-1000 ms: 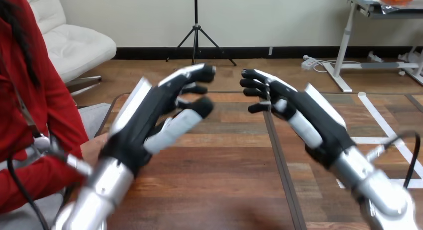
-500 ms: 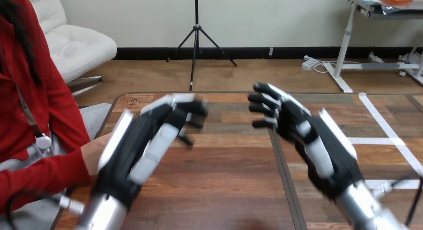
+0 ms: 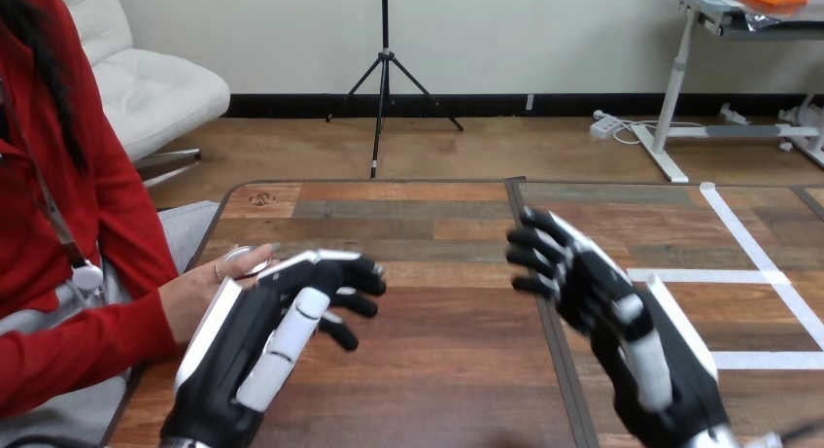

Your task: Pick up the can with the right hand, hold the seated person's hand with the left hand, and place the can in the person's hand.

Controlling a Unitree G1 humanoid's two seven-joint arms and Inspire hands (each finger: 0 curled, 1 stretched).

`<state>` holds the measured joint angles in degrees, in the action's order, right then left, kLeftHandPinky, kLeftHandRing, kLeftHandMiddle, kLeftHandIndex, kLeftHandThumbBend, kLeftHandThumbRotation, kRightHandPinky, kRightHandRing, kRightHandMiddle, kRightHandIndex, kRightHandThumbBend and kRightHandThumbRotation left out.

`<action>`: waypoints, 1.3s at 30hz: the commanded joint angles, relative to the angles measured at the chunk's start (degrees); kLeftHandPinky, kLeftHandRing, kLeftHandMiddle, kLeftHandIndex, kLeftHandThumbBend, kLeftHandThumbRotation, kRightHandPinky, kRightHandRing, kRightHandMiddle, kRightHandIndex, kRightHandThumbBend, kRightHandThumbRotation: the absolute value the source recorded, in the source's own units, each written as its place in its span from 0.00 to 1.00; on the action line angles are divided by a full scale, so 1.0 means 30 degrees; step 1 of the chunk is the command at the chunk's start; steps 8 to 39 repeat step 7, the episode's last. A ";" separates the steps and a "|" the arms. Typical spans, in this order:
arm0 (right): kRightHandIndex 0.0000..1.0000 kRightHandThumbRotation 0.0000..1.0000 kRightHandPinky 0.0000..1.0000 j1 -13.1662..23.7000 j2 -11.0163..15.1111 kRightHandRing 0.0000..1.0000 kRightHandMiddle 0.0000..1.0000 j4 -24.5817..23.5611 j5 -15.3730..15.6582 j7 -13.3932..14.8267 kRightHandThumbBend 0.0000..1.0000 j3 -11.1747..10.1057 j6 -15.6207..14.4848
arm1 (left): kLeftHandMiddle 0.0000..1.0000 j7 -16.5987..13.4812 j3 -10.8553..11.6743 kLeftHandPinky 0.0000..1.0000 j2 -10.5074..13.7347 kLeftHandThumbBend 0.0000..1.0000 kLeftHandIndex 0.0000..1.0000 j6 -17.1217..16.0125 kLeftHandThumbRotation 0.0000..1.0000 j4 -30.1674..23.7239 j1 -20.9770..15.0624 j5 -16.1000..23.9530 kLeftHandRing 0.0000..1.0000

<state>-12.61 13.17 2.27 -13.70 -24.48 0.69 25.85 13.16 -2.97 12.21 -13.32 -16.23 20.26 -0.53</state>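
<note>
The person's hand (image 3: 197, 294) rests at the table's left edge with a red and silver can (image 3: 242, 259) lying in it, partly hidden. My left hand (image 3: 255, 343) hovers just right of the person's hand, apart from it, fingers relaxed and empty. My right hand (image 3: 622, 324) is over the right half of the table, open, palm turned inward, holding nothing.
The wooden table (image 3: 437, 224) has a dark seam down its middle and white tape lines (image 3: 748, 273) on its right part. The person's red sleeve (image 3: 78, 346) lies along the table's left edge.
Both my hands have dropped and drawn back toward the near edge. With the left hand lower, the can in the person's hand has come into sight.
</note>
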 commanded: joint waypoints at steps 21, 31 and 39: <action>0.90 1.00 0.85 -0.0520 -0.0502 0.86 0.88 -0.0507 -0.0503 -0.0171 1.00 -0.0494 0.1484 | 0.67 0.0139 0.0670 0.50 0.0082 0.50 0.62 -0.0746 1.00 -0.1208 -0.0518 -0.0843 0.64; 0.90 1.00 0.85 -0.0520 -0.0502 0.86 0.88 -0.0507 -0.0503 -0.0171 1.00 -0.0494 0.1484 | 0.67 0.0139 0.0670 0.50 0.0082 0.50 0.62 -0.0746 1.00 -0.1208 -0.0518 -0.0843 0.64; 0.90 1.00 0.85 -0.0520 -0.0502 0.86 0.88 -0.0507 -0.0503 -0.0171 1.00 -0.0494 0.1484 | 0.67 0.0139 0.0670 0.50 0.0082 0.50 0.62 -0.0746 1.00 -0.1208 -0.0518 -0.0843 0.64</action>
